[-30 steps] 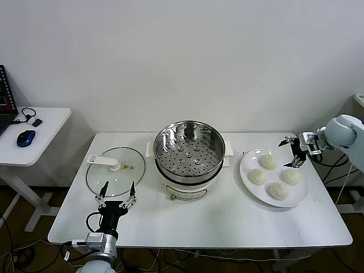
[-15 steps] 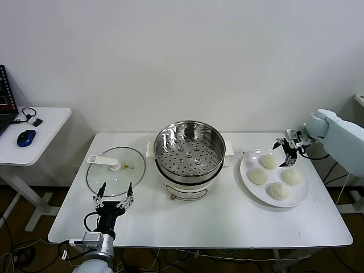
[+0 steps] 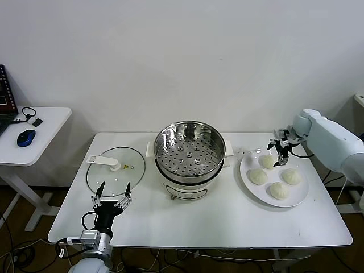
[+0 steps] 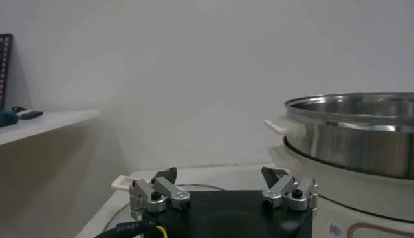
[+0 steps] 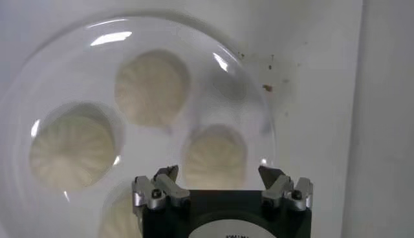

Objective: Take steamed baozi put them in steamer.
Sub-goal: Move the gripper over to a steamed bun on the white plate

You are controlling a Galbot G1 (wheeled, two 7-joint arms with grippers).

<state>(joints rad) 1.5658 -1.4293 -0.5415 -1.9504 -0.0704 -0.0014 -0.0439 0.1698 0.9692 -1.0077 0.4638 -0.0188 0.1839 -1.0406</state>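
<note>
Several cream-white steamed baozi lie on a round white plate [image 3: 246, 169] at the table's right; the far one [image 3: 267, 162] is nearest my right gripper. That right gripper [image 3: 280, 147] hovers open over the plate's far edge, just above and behind this bun. In the right wrist view the gripper [image 5: 218, 173] spreads wide around one baozi [image 5: 215, 157] below it, holding nothing, with other buns [image 5: 152, 87] [image 5: 72, 151] further off. The shiny steamer [image 3: 189, 149] stands in the middle on its white base, its perforated tray bare. My left gripper [image 3: 111, 190] waits open near the front left.
A glass lid [image 3: 115, 170] with a white handle lies flat left of the steamer, just beyond the left gripper [image 4: 220, 174]. The steamer wall [image 4: 362, 132] rises close beside that gripper. A side table with a blue mouse [image 3: 25, 137] stands at far left.
My right gripper has travelled left from beyond the plate's far right rim to above the far baozi. The left gripper has shifted slightly to the left.
</note>
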